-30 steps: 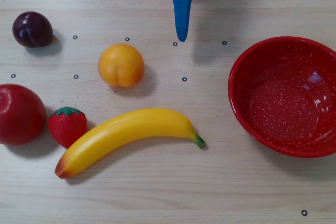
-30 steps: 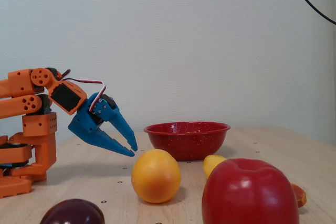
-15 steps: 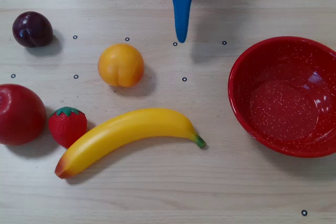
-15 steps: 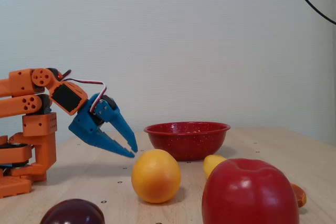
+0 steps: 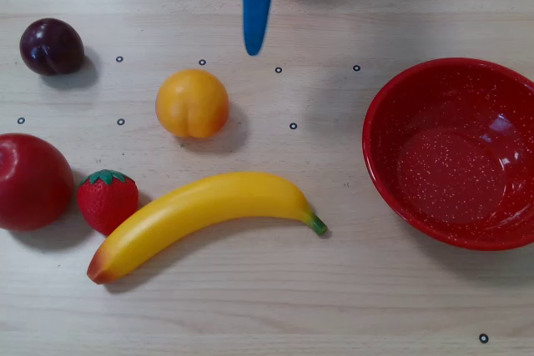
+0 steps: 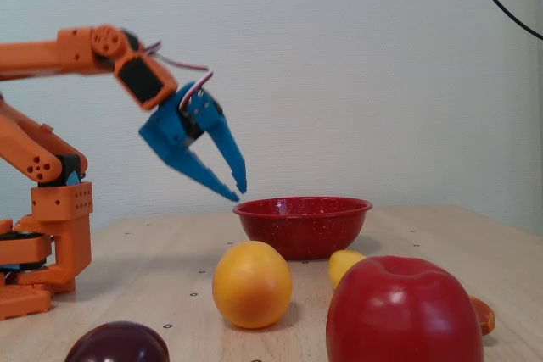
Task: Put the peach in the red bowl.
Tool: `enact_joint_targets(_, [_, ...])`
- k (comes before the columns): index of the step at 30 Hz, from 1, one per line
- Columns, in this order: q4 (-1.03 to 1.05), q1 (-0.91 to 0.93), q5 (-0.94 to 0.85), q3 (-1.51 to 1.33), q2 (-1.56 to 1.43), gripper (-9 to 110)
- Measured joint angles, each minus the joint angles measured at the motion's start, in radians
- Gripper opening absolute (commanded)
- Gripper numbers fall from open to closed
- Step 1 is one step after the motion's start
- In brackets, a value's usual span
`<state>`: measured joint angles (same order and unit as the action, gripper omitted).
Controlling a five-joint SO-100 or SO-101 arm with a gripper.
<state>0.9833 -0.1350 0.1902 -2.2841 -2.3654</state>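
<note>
much bare table separates the peach [image 5: 192, 103] from the red bowl [image 5: 392, 106]; gripper [image 6: 237, 191] slightly parted, empty, raised.

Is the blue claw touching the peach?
Apart. The fixed view shows the claw raised in the air, with bare wall and table between it and the peach.

The table [image 5: 350, 289] is showing pale matt wood grain. The red bowl [image 5: 455, 152] is gleaming glossy with fine white speckles. The peach [image 5: 192, 103] and banana [image 5: 200, 218] are looking smooth, satin plastic. The gripper [image 6: 237, 191] is appearing matt blue plastic.
</note>
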Motion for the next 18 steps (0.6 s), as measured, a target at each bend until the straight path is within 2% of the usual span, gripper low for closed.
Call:
enact_joint_targets(13, [0.422,-0.133,0.08,0.393,0.256,0])
enact_joint_targets(17, [0.512,-0.153,0.106,0.46,0.316,16])
enact_joint_targets(18, [0.534,-0.153,0.106,0.474,0.33,16])
